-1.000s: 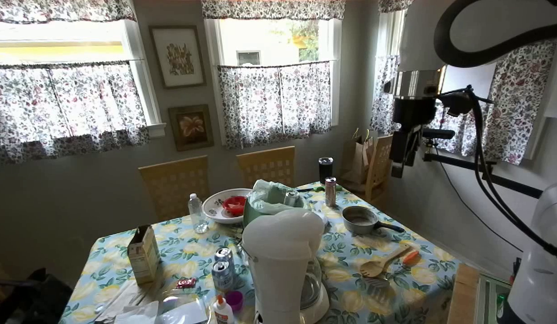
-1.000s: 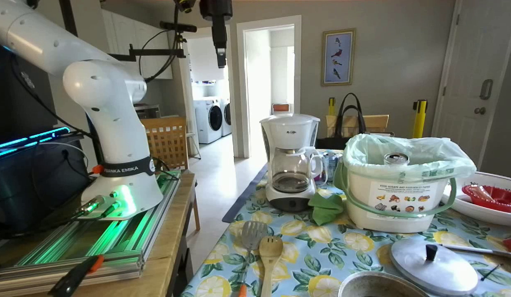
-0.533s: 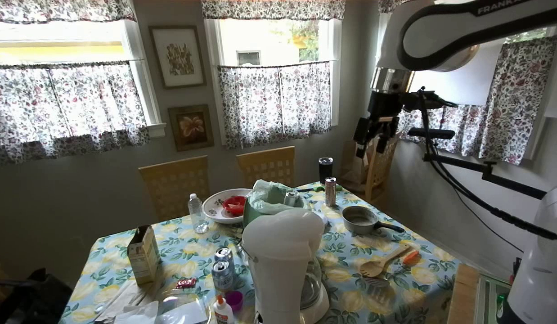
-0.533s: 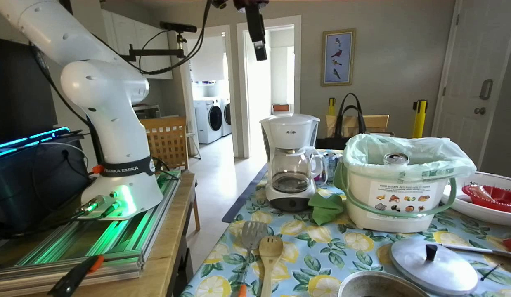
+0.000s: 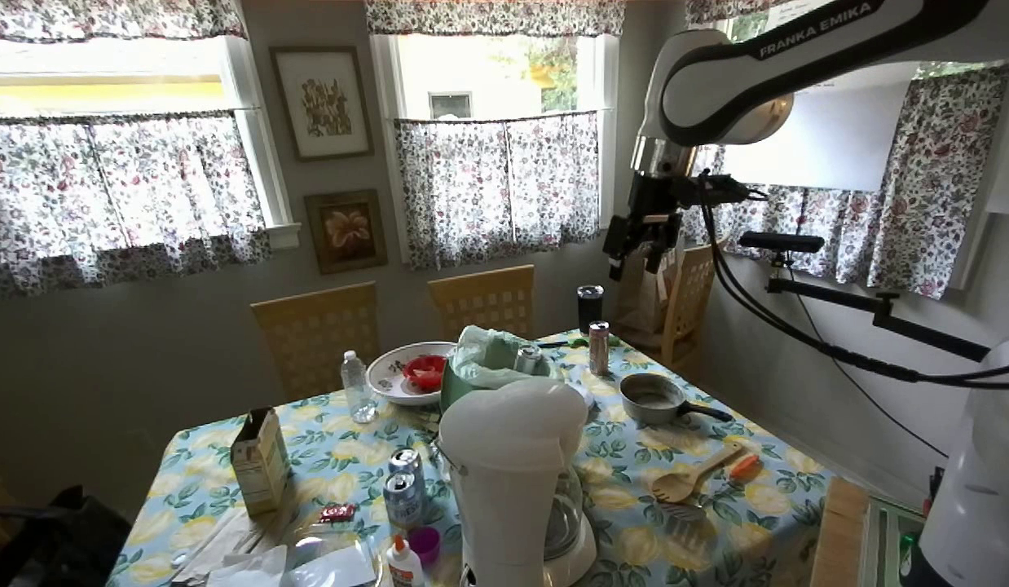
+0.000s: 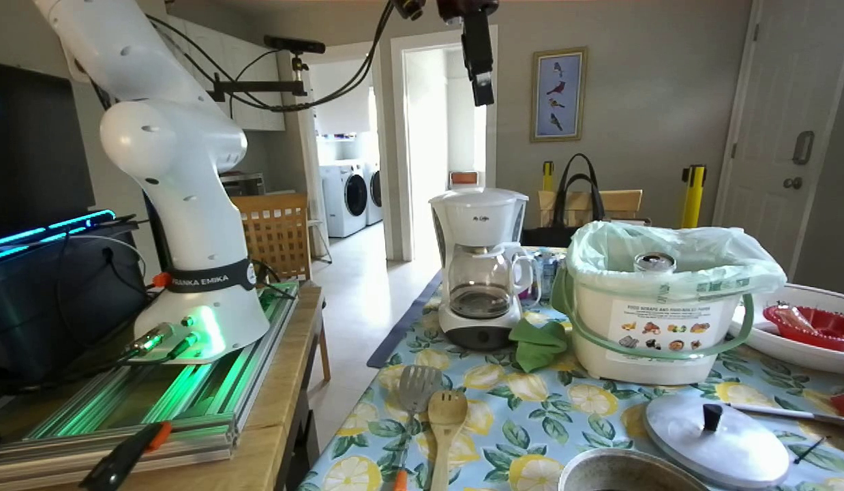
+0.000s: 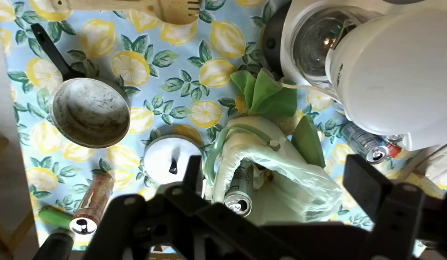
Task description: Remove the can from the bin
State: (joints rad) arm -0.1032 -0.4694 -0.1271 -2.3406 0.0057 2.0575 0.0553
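Jaws have swung toward the bin (image 6: 650,369) since half a second ago; nothing on the surface (image 6: 493,436) looks shifted. They're spread wide, nothing between them, hanging well up and short of the bin. The can (image 7: 240,191) is inside it, top up, left of the bin's middle in the wrist view, so I'd line up over it before going down. It's just beside the liner (image 7: 304,182) (can't tell if touching), so ease one side down between the two or you'll probably pinch both. Squeeze lightly, it might dent, pull straight up, and watch the coffee maker (image 7: 396,79) nearby.
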